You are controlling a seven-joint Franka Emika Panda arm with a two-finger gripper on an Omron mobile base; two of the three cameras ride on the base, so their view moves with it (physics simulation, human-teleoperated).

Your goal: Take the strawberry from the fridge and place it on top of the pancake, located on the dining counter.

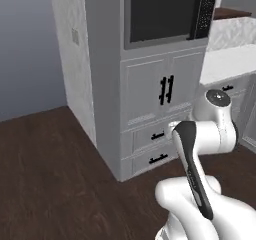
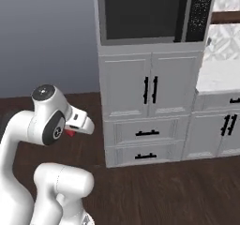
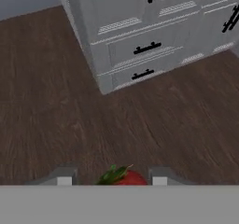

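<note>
The strawberry (image 3: 129, 177), bright red with a green leafy top, sits between my gripper's (image 3: 112, 181) two fingertips (image 3: 64, 180) at the bottom of the hand view. The gripper is shut on it and hangs high above the dark wood floor, facing down. In the right base view the arm is folded close over the base, and a small red spot (image 2: 69, 132) shows under the white hand. The fridge, the pancake and the dining counter are out of view.
A tall light grey cabinet tower (image 2: 147, 93) with black handles stands ahead, with two drawers (image 3: 140, 55) at its foot and a dark built-in oven (image 2: 143, 13) above. A white countertop (image 2: 218, 78) over lower cabinets adjoins it on the right. Dark wood floor (image 1: 50, 169) spreads to the left.
</note>
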